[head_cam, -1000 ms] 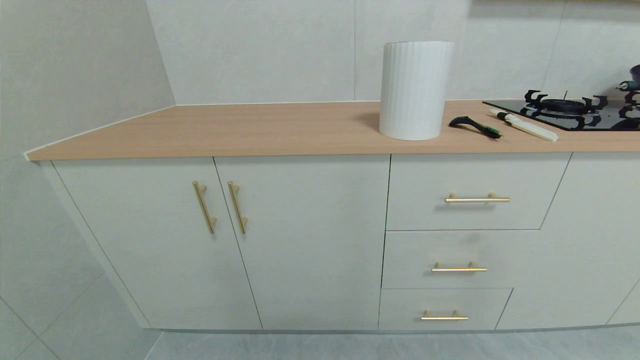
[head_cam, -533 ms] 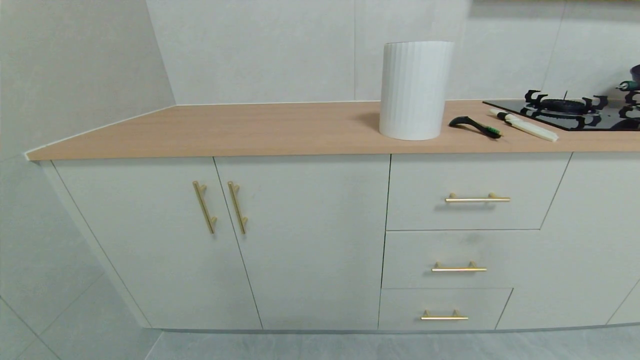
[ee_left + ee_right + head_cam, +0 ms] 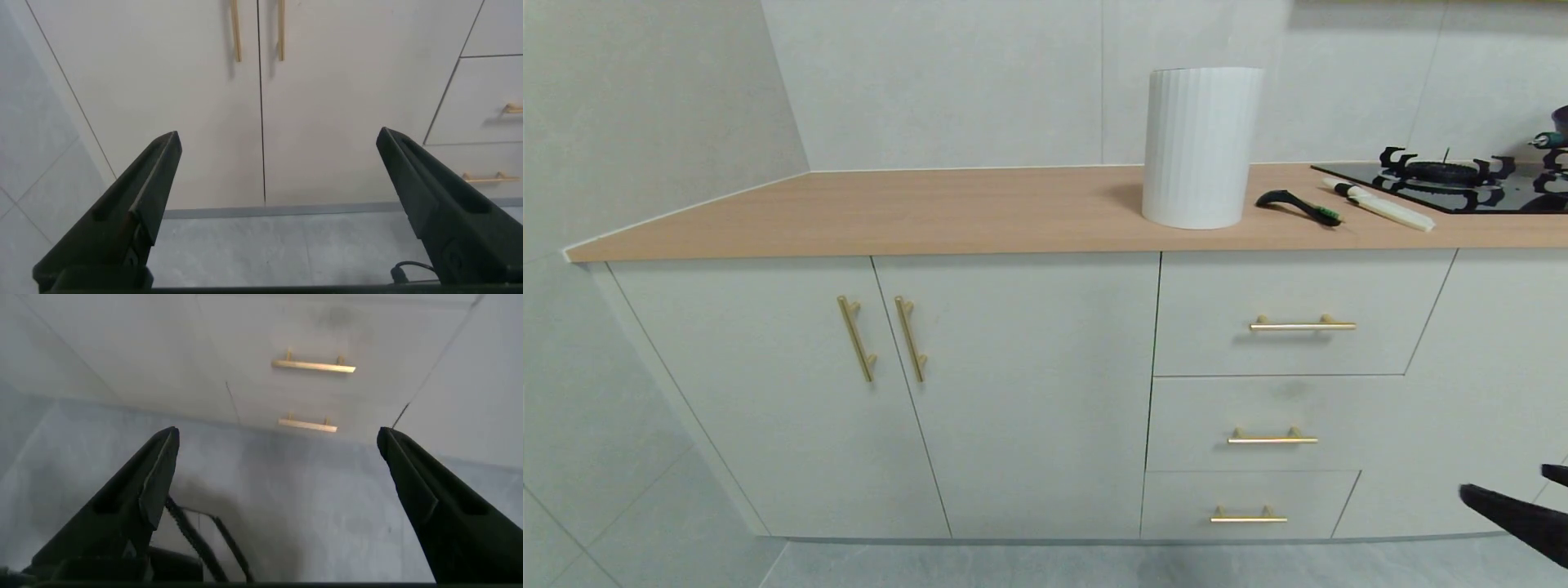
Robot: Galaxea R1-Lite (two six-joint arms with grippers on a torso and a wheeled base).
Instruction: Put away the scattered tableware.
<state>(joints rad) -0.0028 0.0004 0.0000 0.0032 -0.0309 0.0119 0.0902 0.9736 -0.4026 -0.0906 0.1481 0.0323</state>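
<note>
Left gripper (image 3: 278,155) and right gripper (image 3: 278,457) are hanging low, jaws wide, empty, ready to grasp — peeler (image 3: 1298,205) and knife (image 3: 1380,205) are waiting on the table (image 3: 931,214).

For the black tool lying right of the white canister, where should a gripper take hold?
Probably the curved handle of the black tool, near its middle, coming from above with jaws across it: it lies flat on the countertop, and the canister stands close on one side.
</note>
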